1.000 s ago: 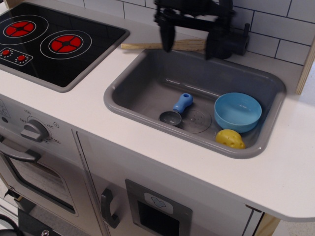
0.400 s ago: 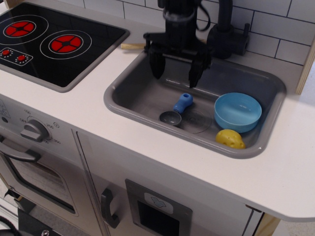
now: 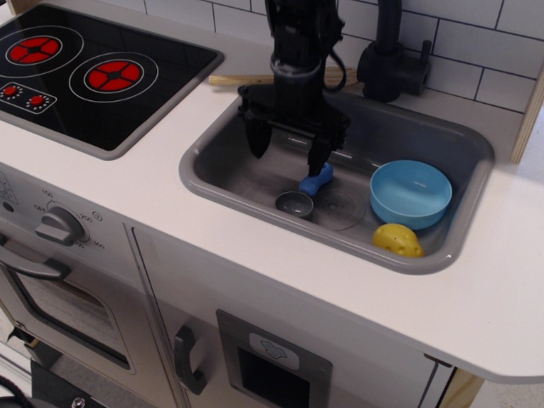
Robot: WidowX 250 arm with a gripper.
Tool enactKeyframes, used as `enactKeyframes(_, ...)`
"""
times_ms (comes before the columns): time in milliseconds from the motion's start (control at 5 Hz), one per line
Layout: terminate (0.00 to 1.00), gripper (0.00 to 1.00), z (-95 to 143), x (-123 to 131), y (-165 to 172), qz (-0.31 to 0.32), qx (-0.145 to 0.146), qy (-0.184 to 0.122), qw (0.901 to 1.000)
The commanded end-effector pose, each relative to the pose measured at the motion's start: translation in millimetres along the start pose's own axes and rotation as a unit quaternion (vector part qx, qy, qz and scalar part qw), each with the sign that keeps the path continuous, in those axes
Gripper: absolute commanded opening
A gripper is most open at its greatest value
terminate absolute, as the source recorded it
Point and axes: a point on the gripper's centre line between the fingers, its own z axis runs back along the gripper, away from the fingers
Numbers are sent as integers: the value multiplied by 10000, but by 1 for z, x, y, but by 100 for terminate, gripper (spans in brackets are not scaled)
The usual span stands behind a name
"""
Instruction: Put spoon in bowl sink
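A toy kitchen seen from above and in front. A black robot arm reaches down into a grey sink (image 3: pixel 255 174) set in a white worktop (image 3: pixel 476 297). Its hand (image 3: pixel 286 151) hangs with the two fingers spread wide, gripping nothing. The right-side fingertip sits just above the blue handle of the spoon (image 3: pixel 306 192); whether it touches is hard to tell.

The spoon lies flat on the sink floor, near the middle. Its grey metal cup points toward the front wall, its stubby blue handle toward the back. To its right, apart from it, sits the light blue bowl (image 3: pixel 410 194), upright and empty. A small yellow lump (image 3: pixel 398 240) rests just in front of the bowl.

The step in hand looks like the grasp. To do it well, the hand probably needs to shift a little so the handle lies between both fingers, then drop and close across the handle's narrow width. The handle is short and smooth, so a centred pinch seems safer than one near the end. The lift should clear the bowl's rim before release.

Left of the sink is a black hob (image 3: pixel 93 76) with red rings. A dark tap (image 3: pixel 391 59) stands behind the sink, a wooden spatula (image 3: pixel 234 81) lies beside it, and white tiles back the wall. Below are an oven knob and cupboard handles.
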Motion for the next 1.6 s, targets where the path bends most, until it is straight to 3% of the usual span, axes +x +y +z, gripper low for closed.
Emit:
enactKeyframes(0, 0, 100, -7, 10, -6, -169, -86, -129, 9997)
enactKeyframes(600, 0, 100, -17, 19, -12, -30, -79, -91, 9999)
enactKeyframes(800, 0, 0, -19, 20, -13, 65, 58, -52, 9999)
enactKeyframes(1200, 0, 0, -6, 17, -9, 258, 374, -127, 9989)
enactKeyframes(1400, 0, 0, 17, 16, -2, 490, 367, -227, 9979)
